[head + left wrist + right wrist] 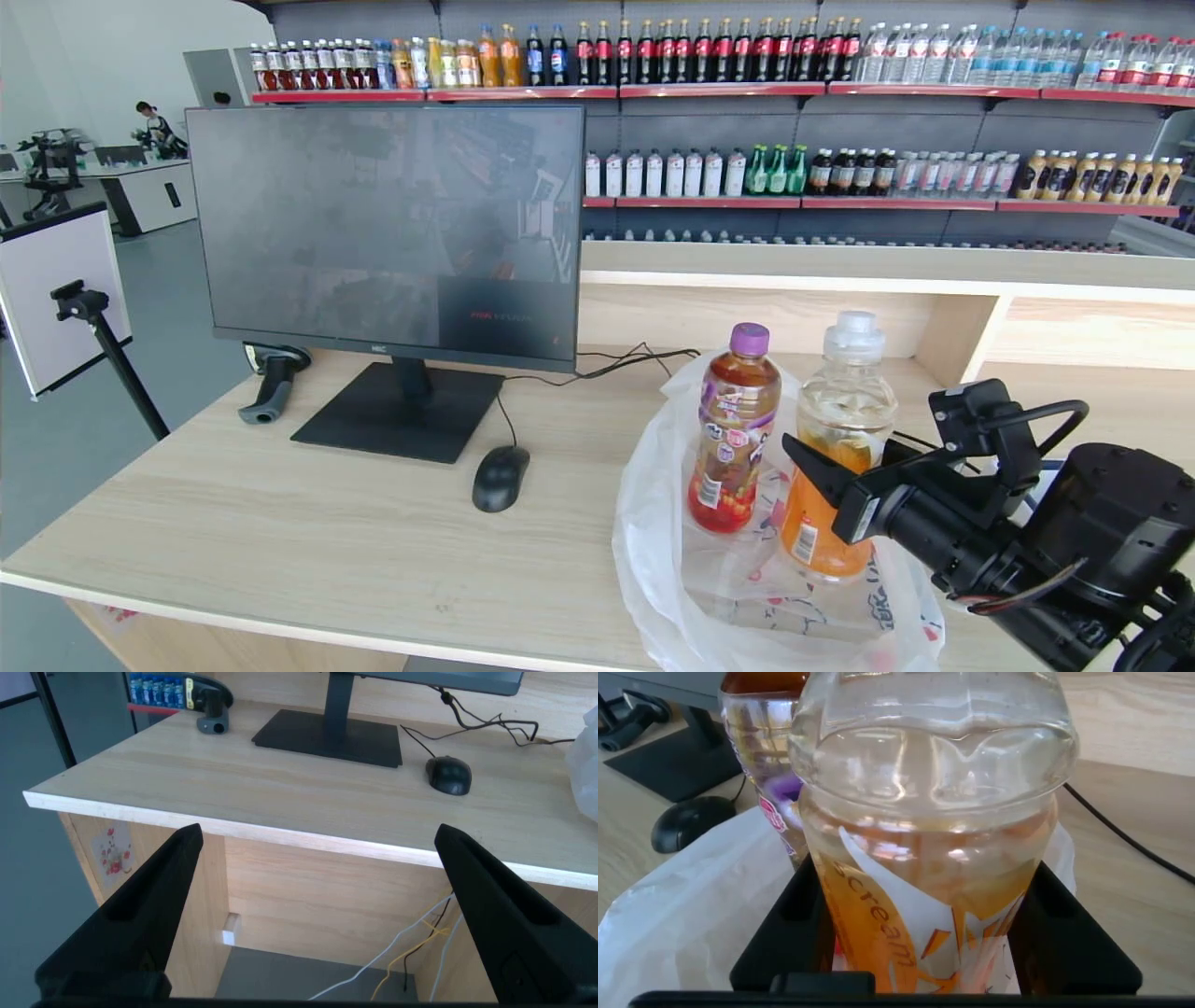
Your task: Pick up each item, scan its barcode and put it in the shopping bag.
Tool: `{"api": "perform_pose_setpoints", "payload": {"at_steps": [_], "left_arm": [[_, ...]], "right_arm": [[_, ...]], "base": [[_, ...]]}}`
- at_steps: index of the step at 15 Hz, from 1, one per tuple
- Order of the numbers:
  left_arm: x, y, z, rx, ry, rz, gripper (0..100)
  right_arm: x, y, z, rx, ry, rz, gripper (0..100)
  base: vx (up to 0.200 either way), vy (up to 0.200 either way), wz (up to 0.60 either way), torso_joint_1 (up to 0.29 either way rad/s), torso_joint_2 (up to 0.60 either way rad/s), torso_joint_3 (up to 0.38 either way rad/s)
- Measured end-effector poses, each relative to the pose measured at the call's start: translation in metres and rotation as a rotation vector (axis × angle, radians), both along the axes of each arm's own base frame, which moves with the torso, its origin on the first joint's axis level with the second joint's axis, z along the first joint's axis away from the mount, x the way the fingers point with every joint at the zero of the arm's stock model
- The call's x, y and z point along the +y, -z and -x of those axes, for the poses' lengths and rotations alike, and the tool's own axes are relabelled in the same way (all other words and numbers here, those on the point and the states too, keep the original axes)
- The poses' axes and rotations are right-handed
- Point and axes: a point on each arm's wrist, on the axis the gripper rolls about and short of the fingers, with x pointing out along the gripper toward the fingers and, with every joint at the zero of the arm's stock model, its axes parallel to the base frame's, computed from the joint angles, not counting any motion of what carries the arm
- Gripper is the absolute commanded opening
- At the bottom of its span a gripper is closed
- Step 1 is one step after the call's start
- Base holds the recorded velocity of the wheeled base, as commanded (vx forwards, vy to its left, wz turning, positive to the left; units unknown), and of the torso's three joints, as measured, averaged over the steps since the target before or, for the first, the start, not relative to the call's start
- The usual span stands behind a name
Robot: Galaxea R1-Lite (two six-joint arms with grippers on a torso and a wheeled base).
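The red bottle point(735, 448) and orange bottle point(840, 411) stand in the shopping bag point(653, 532), the right hand point(929, 933) clasping the orange bottle and the left hand point(318, 835) spread wide, so it looks nearly finished.

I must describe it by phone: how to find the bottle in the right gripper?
On the counter, right of the monitor, lies a shopping bag with two upright bottles. The orange bottle, in the right gripper, stands rightmost; its cap is clear, unlike the purple-capped bottle beside it.

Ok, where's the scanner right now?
In the head view the scanner lies on the table's far left, beside the monitor stand, far from the orange bottle.
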Motion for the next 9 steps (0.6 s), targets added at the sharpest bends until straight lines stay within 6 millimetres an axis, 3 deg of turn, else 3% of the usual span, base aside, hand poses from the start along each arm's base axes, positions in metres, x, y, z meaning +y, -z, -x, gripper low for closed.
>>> {"api": "perform_pose_setpoints", "payload": {"at_steps": [9], "left_arm": [[0.000, 0.000, 0.000, 0.000, 0.000, 0.000, 100]], "right_arm": [[-0.008, 0.009, 0.015, 0.052, 0.000, 0.028, 0]], "base": [[0.000, 0.000, 0.00, 0.000, 0.00, 0.000]]}}
